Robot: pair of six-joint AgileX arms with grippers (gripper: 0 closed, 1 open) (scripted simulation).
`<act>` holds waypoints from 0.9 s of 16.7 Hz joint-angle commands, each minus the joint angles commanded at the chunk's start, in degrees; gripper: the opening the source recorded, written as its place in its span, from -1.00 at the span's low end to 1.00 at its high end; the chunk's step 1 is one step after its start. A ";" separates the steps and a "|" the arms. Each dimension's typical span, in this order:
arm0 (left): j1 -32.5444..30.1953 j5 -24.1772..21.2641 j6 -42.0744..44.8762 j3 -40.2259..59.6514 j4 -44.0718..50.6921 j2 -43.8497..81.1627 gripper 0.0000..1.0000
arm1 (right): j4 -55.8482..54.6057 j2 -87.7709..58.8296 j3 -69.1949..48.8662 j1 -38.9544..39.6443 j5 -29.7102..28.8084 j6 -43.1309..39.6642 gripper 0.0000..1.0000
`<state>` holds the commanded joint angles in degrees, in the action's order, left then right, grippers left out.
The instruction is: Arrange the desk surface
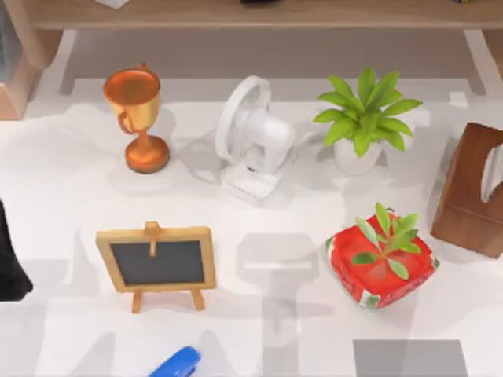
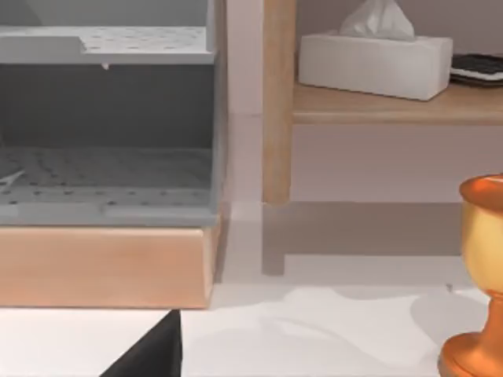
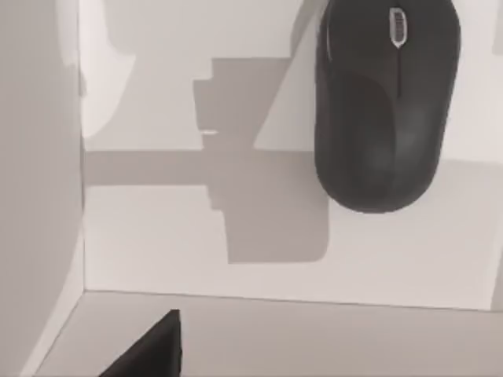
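Desk surface [image 1: 63, 204] carrying trophy [image 1: 137, 118], fan [image 1: 251, 141] and easel chalkboard [image 1: 157, 263], spread apart awaiting arrangement; a black mouse [image 3: 385, 110] lies ahead of the right end effector, whose grip state cannot be told.

On the desk [image 1: 63, 204], the far row goes left to right: cup [image 1: 135, 118], fan [image 1: 251, 141], plant [image 1: 363, 122], then a box [image 1: 471, 192] at the right edge. Nearer, the little board [image 1: 157, 263] stands left and a potted sprout [image 1: 383, 259] sits right. A pad [image 1: 409, 357] lies at the near edge.
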<state>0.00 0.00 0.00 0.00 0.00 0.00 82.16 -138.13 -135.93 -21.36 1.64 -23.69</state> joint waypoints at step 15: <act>0.00 0.00 0.00 0.00 0.00 0.00 1.00 | -9.80 -11.69 -1.42 0.04 0.27 -0.31 1.00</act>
<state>0.00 0.00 0.00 0.00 0.00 0.00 72.36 -149.82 -137.35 -21.32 1.90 -24.00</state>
